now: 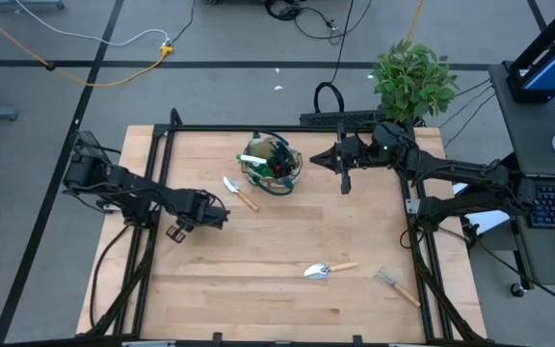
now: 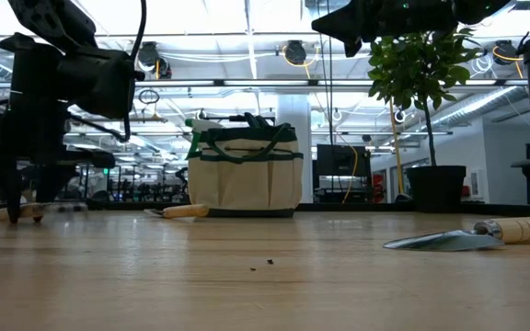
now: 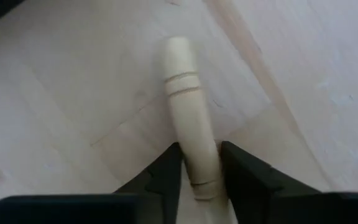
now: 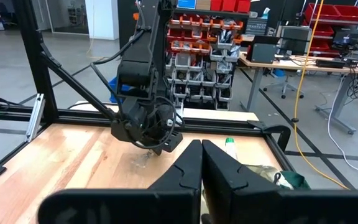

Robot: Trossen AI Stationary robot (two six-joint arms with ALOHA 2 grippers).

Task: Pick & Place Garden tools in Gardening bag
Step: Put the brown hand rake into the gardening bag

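Left claw (image 3: 199, 177) grasps a pale wooden tool handle (image 3: 188, 118) on the worktop (image 1: 287, 260).
Right claw (image 4: 201, 165), clenched empty, hovers at three o'clock from the round beige gardening bag (image 1: 271, 165).

Beige gardening bag (image 2: 245, 176) with dark green trim; pale wooden handle (image 3: 188, 118).

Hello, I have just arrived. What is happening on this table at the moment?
A two-armed robot is packing garden tools into the gardening bag, which already holds some items. The left gripper has its jaws around the wooden handle of a tool lying flat on the table. The right gripper waits, jaws shut, above the table right of the bag. A trowel lies beside the bag; another trowel and a small rake lie near the front edge.
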